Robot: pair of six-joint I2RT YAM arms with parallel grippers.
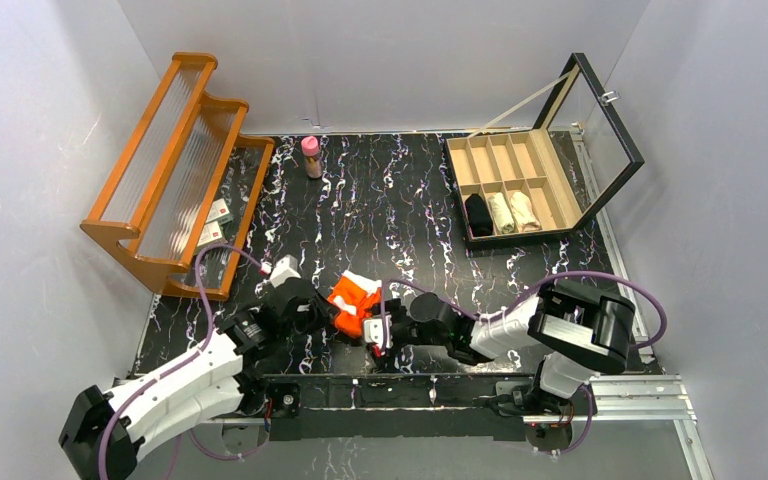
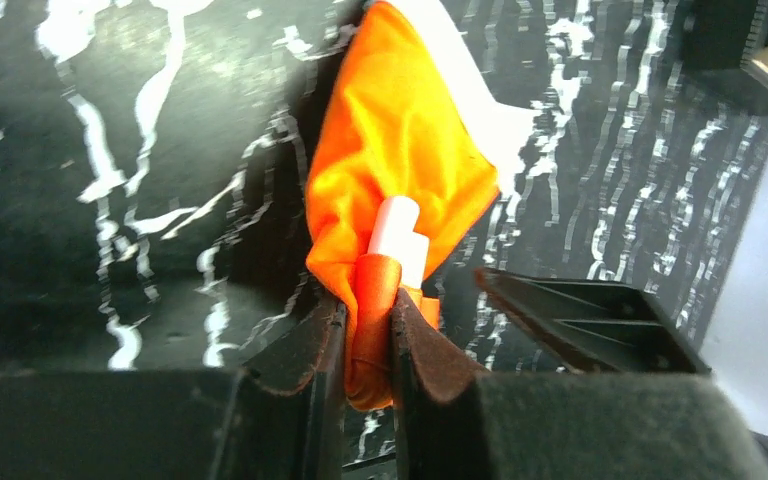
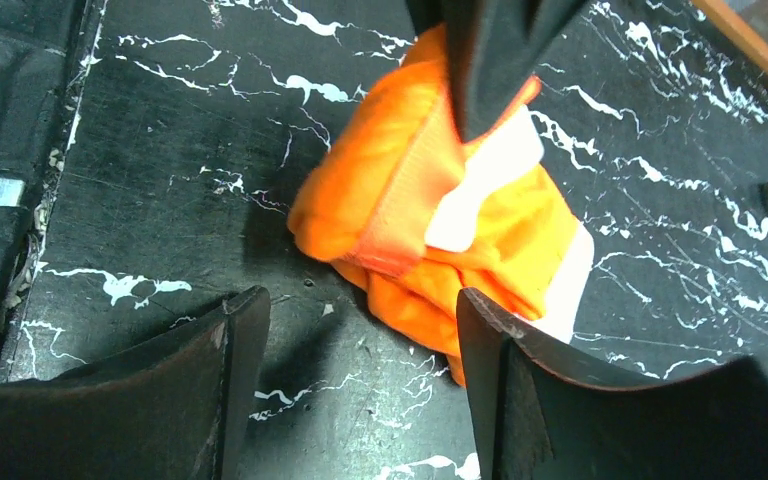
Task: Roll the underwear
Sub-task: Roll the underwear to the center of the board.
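The orange underwear (image 1: 355,300) with white trim lies bunched on the black marbled table near the front middle. My left gripper (image 1: 320,315) is shut on a fold of its left edge; in the left wrist view the orange cloth (image 2: 390,170) is pinched between the two pads, at the gripper (image 2: 368,340). My right gripper (image 1: 375,335) is open just right of and in front of the garment. In the right wrist view the garment (image 3: 430,210) lies ahead of the open gripper (image 3: 360,330), its near edge by the right finger. The pale beige underwear is in the divided box at the back right.
A wooden rack (image 1: 175,170) stands at the back left. A small pink-capped bottle (image 1: 311,156) stands at the back middle. An open wooden divided box (image 1: 515,185) at the back right holds three rolled cloths (image 1: 502,212).
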